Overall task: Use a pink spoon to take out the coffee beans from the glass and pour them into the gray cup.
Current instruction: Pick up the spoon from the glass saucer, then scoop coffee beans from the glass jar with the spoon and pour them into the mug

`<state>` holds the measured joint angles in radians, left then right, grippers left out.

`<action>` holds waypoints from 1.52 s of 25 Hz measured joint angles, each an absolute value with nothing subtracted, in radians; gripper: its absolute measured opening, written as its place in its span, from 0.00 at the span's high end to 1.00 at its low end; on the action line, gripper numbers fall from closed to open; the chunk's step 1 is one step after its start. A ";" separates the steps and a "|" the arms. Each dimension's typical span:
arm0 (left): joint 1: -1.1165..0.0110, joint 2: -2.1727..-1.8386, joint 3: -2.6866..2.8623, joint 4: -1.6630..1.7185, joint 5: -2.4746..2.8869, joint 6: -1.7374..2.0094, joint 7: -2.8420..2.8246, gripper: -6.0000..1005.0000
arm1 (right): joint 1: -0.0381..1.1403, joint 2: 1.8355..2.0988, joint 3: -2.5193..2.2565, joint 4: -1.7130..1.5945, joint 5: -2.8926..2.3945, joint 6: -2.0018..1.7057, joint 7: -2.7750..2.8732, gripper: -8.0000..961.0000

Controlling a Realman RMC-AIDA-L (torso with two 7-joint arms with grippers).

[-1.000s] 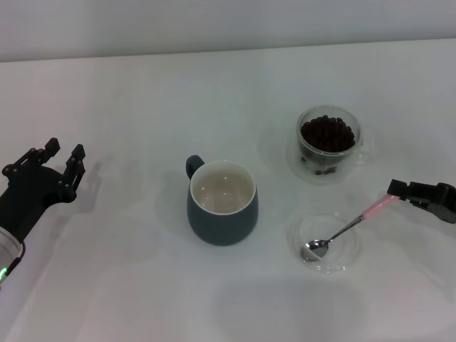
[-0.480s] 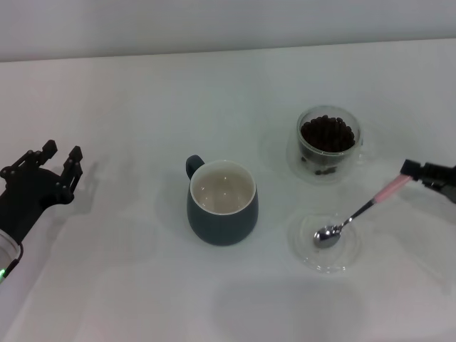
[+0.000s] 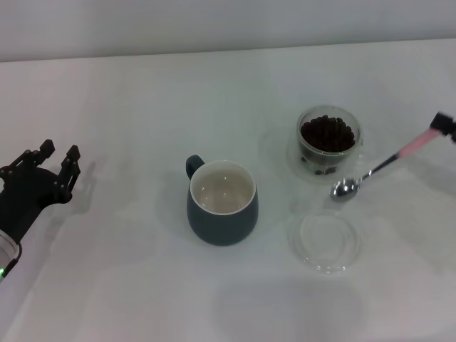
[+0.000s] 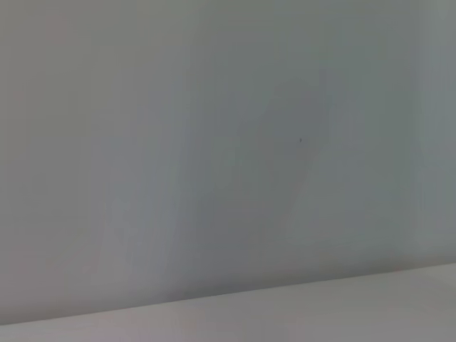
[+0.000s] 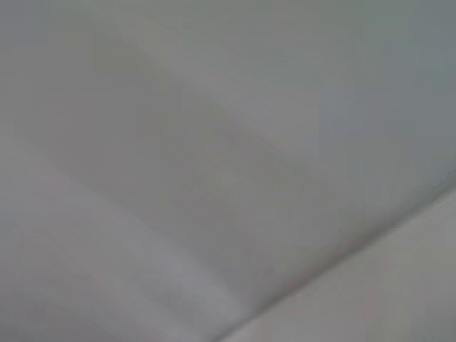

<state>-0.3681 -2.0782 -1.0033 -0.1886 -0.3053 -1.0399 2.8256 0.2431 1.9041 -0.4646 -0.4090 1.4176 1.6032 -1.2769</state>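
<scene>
At right of the head view, the pink spoon [image 3: 381, 168], silver bowl empty, hangs tilted beside the glass [image 3: 328, 144] of coffee beans [image 3: 327, 133]. The right gripper [image 3: 446, 122], cut off at the edge, pinches its handle tip. The left gripper [image 3: 55, 158] sits spread at left.

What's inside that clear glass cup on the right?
The glass is partly filled with dark coffee beans, their top below its rim. Whatever lies under the heap is hidden. The pink spoon is outside it, bowl empty.

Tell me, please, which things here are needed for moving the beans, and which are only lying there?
Needed: pink spoon, held by the right gripper; coffee beans; glass; gray cup.

Only lying there: clear saucer; the left gripper is parked at the table's left side.
</scene>
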 joint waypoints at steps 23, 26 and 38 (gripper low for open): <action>-0.358 -2.080 -1.005 -0.187 -0.305 -1.040 2.826 0.59 | 0.376 1.908 -0.439 -0.497 1.484 1.595 -1.590 0.84; -0.358 -2.080 -1.005 -0.187 -0.305 -1.040 2.826 0.59 | 0.385 1.912 -0.447 -0.503 1.483 1.561 -1.625 0.84; -0.360 -2.077 -1.005 -0.187 -0.305 -1.040 2.826 0.59 | 0.411 1.915 -0.533 -0.506 1.480 1.431 -1.678 0.84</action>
<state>-0.3598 -2.0774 -1.0047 -0.1872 -0.3052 -1.0400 2.8256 0.4108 1.9151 -0.5333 -0.5063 1.4797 1.4313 -1.6782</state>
